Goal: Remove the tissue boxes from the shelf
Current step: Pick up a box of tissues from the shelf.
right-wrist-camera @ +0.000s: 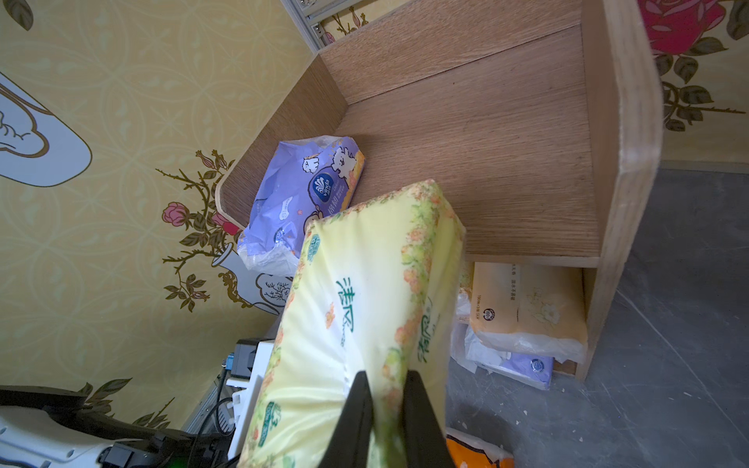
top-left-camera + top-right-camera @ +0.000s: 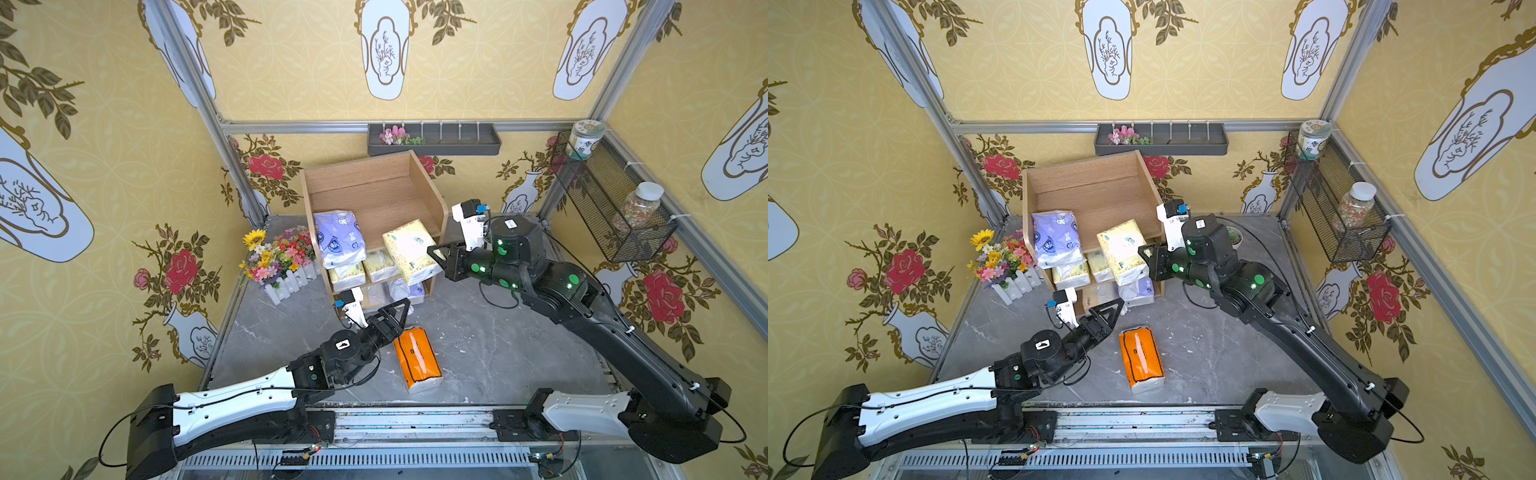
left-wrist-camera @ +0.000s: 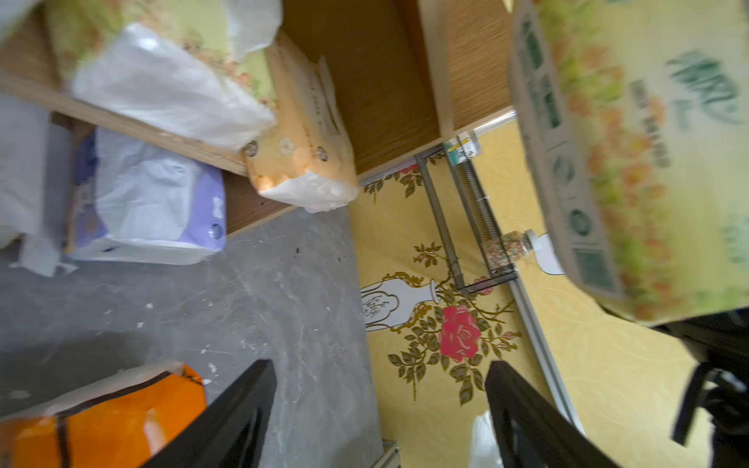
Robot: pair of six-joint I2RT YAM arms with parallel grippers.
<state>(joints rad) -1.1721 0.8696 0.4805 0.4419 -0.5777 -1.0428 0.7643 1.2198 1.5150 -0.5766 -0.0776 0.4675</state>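
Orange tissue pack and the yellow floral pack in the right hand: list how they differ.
The orange plastic-wrapped tissue pack lies flat on the grey table, untouched; the pale yellow floral plastic-wrapped tissue pack hangs tilted, pinched at one end by the right hand, at the front of the light-wood shelf. Orange has dark lines; yellow has green lettering. Both are soft, brick-shaped.

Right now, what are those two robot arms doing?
They are clearing a light-wood three-tier shelf. The right gripper is shut on a pale yellow flowery plastic-wrapped tissue pack at the top tier's front edge. The left gripper is open and empty, near an orange pack lying on the grey table. A lavender pack and others sit on the shelf.
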